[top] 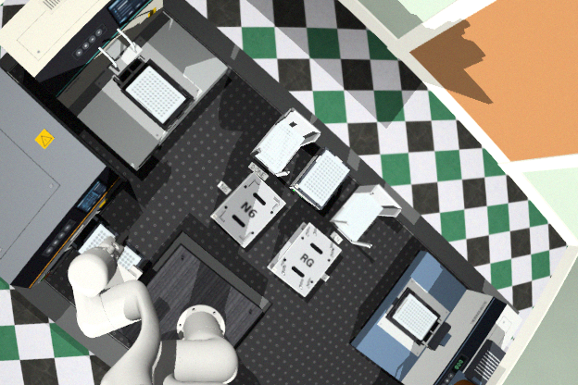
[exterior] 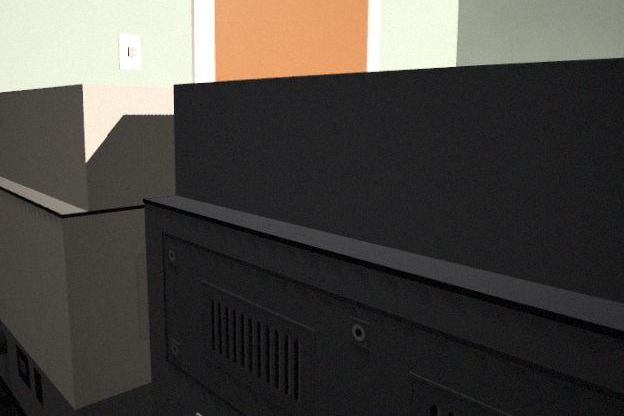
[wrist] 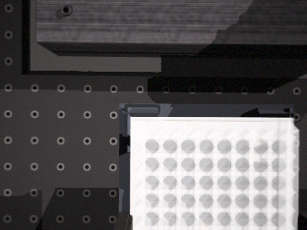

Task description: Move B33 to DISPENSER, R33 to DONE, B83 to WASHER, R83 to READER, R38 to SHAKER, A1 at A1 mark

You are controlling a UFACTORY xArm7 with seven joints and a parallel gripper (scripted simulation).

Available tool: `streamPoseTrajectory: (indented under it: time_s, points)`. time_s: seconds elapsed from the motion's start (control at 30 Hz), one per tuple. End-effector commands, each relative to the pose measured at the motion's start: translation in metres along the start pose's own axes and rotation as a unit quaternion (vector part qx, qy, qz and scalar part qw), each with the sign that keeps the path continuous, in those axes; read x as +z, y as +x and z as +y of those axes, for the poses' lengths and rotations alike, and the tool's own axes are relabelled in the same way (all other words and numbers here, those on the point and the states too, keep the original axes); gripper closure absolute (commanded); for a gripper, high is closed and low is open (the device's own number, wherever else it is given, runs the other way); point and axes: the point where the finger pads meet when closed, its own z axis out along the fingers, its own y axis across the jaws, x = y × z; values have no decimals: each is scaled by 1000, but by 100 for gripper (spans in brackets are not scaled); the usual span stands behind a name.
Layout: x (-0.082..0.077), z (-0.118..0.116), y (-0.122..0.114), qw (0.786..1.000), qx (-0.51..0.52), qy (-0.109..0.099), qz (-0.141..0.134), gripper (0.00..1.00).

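One white well plate [wrist: 212, 172] fills the lower right of my wrist view, seated in the dark-grey instrument's nest at the deck's lower left; its label is unreadable. My gripper [top: 122, 256] is clenched across it. Light, rigid, slick plastic: I grip the side walls.

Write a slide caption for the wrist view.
Gripper shut on a white well plate above the dotted deck.

A green, black and white checkered floor [top: 355, 68] surrounds the deck; an orange door panel [exterior: 291, 10] stands far behind, a white wall switch [exterior: 130, 51] to its left.
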Motion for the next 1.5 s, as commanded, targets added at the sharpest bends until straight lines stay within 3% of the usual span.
streamPoseTrajectory:
  time_s: [0.0,0.4,1.47]
  points:
    - [-2,0,-1,1000,0,0,-2,100]
    - [-4,0,-1,1000,0,0,-2,100]
    - [-42,0,-1,1000,0,0,-2,100]
